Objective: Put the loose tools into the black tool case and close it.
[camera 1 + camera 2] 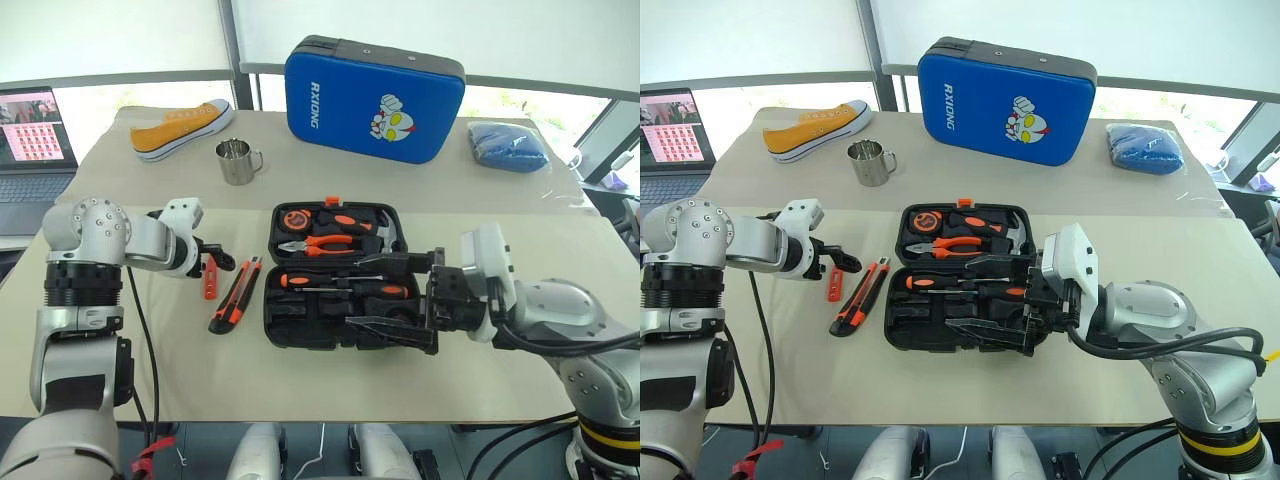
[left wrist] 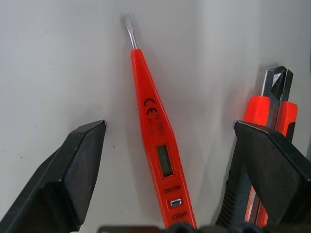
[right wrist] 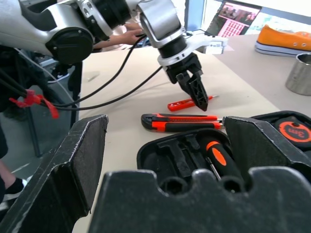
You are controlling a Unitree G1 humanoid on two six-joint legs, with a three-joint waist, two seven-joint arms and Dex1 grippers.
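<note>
The black tool case [image 1: 335, 277] lies open on the beige desk [image 1: 500, 370], its lid half toward the far side holding orange-handled pliers [image 1: 325, 243], a hammer [image 1: 388, 234] and a tape measure [image 1: 297, 217], its near half holding two orange-and-black screwdrivers [image 1: 345, 284] in the shaped slots. Just left of the case the orange-black utility knife [image 1: 236, 294] rests on the desk, and just left of that lies the slim orange tester screwdriver [image 2: 156, 145], its metal tip pointing away from the robot. The left tool [image 1: 212, 262] hangs over the tester with its two black fingers [image 2: 73, 170] spread, one on each side of the tester and not touching it; the utility knife shows behind the finger on the case side. The right tool [image 1: 395, 292] sits level over the right end of the open case, pointing left across it, its fingers spread wide and holding nothing; through its wrist view the case's near slots, one screwdriver handle and the knife appear between the fingers. On the far desk stand a large blue zip case [image 1: 372, 98] with a cartoon figure, a steel mug [image 1: 236, 161], a yellow sneaker [image 1: 182, 128] and a folded blue cloth [image 1: 508, 146]. An open laptop [image 1: 35, 135] sits at the far left.
</note>
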